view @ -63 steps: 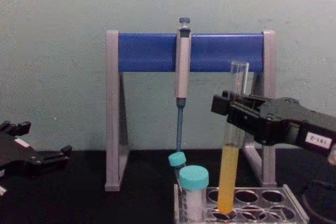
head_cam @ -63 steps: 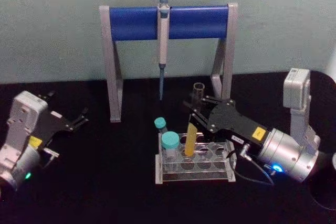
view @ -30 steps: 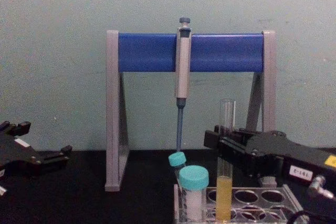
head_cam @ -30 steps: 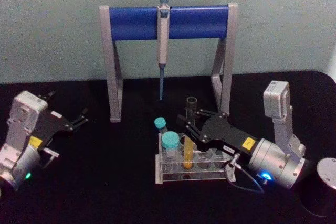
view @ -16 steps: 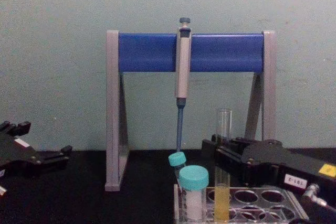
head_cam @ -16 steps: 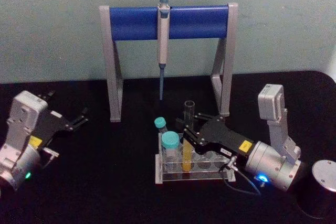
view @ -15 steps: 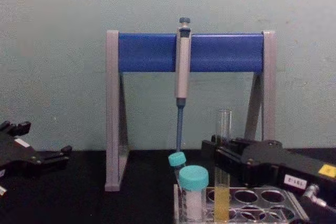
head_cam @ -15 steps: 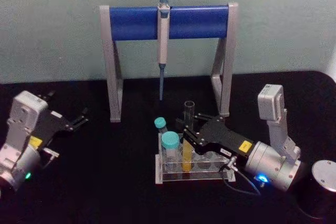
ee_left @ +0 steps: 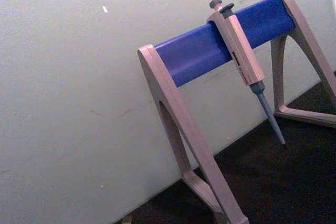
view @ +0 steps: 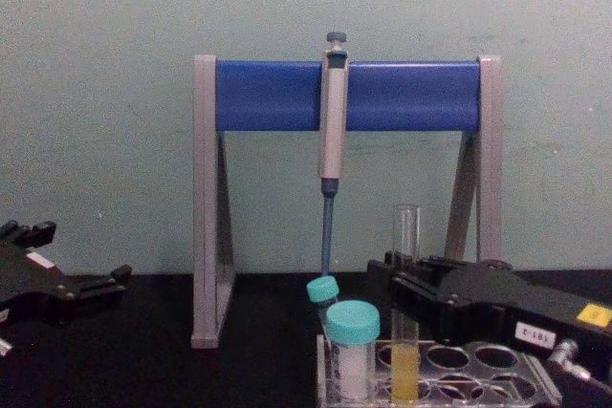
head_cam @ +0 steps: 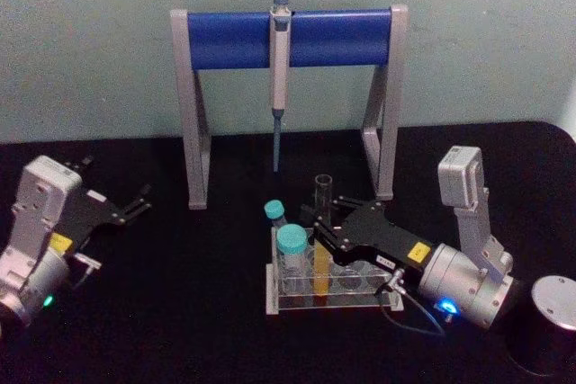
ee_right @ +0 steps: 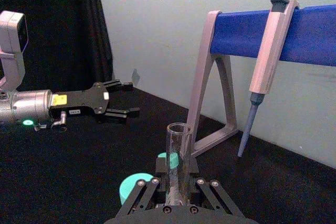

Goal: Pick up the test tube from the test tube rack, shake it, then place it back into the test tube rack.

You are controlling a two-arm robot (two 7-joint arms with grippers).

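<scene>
right claw [head_cam: 322,227]: mine, pinched on the test tube [head_cam: 321,236]
tube: upright, long axis vertical, foot down in the test tube rack [head_cam: 364,301]
release: judge open, back off rightward
left claw [head_cam: 137,202]: spread, parked far left

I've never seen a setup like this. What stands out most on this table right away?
The big blue-and-grey stand at the back, with a pipette hanging from its bar, draws the eye first. In front of it, the right gripper is around a tall test tube of yellow liquid standing upright in the clear test tube rack, beside two teal-capped tubes. The left gripper rests off to the left.
</scene>
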